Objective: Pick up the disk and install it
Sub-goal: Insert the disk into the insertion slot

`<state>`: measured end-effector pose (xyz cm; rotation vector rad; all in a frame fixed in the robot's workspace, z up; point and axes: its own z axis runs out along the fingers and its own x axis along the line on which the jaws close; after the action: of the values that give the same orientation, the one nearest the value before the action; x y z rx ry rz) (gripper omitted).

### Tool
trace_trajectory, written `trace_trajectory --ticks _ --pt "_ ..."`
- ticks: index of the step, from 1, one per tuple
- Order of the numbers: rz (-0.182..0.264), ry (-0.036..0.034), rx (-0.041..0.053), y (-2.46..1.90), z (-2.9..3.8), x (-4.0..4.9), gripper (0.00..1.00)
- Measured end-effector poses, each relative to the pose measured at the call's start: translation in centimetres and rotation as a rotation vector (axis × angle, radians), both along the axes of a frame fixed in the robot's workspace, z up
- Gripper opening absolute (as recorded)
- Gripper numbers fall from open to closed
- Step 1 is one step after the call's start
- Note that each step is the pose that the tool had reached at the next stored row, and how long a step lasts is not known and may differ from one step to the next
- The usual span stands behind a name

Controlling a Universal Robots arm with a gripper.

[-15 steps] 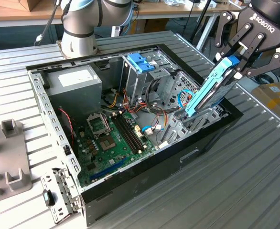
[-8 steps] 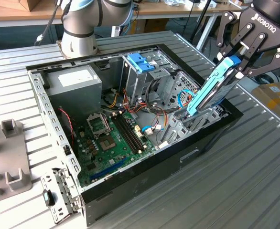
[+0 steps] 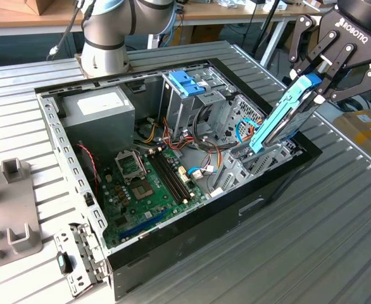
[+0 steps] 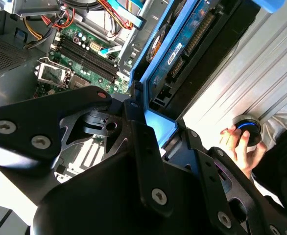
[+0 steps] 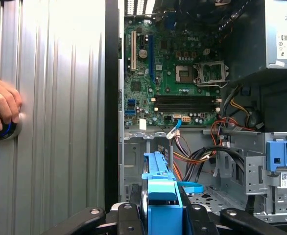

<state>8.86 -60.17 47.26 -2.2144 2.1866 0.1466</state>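
One disk (image 3: 285,120), blue-framed and tilted, sits clamped at its upper end in my gripper (image 3: 316,87), its lower end hidden among bay metal at the computer case's (image 3: 59,136) edge on the exterior view's right. Inside I count one grey power-supply box (image 3: 97,111), one blue-handled drive cage (image 3: 176,104) and cables (image 3: 204,152) crowding the bay. On the table (image 3: 337,240) beside the case, one hand (image 5: 1,103), cut off by the frame, covers a round knob (image 5: 6,131).
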Motion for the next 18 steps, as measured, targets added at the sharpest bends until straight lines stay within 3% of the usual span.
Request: trace_trajectory --ticks 11,14,18 --pt "0.000 0.0001 -0.0001 0.01 -0.13 -0.56 0.37" --pt "0.035 -0.0001 0.0001 0.19 -0.21 -0.66 0.37" --pt "0.038 0.0000 0.0001 0.38 -0.39 -1.13 0.37"
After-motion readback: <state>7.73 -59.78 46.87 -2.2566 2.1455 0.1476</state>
